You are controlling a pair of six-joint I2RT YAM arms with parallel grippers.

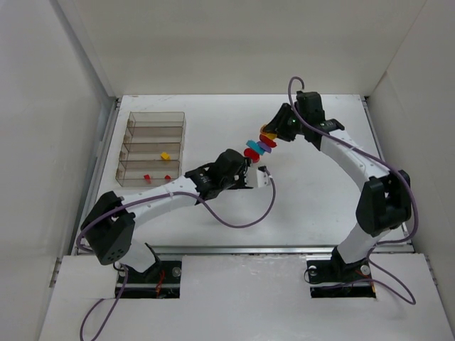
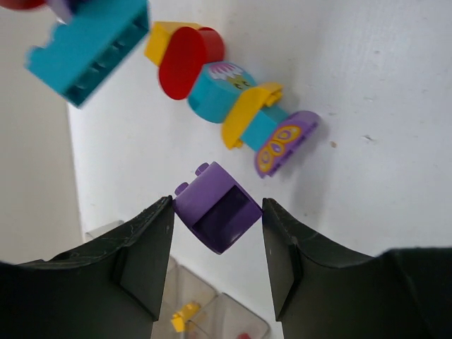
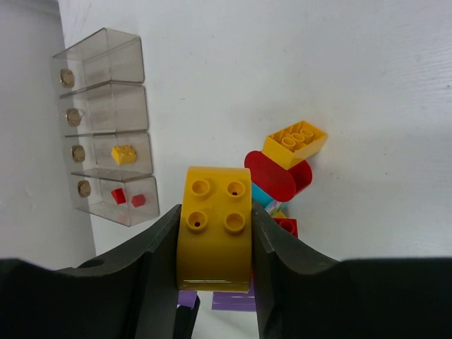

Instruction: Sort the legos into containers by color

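The clear organizer (image 1: pixel 153 117) stands at the back left; one compartment holds a small yellow brick (image 1: pixel 164 155), the nearest holds two red pieces (image 1: pixel 147 177). A chain of legos (image 1: pixel 257 146) in red, teal, yellow and purple is held up between my grippers over mid-table. My left gripper (image 1: pixel 260 175) sits just in front of the chain. In the left wrist view its jaws (image 2: pixel 217 201) pinch a tilted purple brick (image 2: pixel 217 212) at the very tips. My right gripper (image 1: pixel 274 130) is at the chain's far end, shut on a yellow rounded four-stud brick (image 3: pixel 215 229).
In the right wrist view the chain under the gripper shows a yellow brick (image 3: pixel 295 141), a red rounded piece (image 3: pixel 279 176) and a purple piece (image 3: pixel 233 302). The organizer (image 3: pixel 106 78) lies to the left. White walls enclose the table on three sides.
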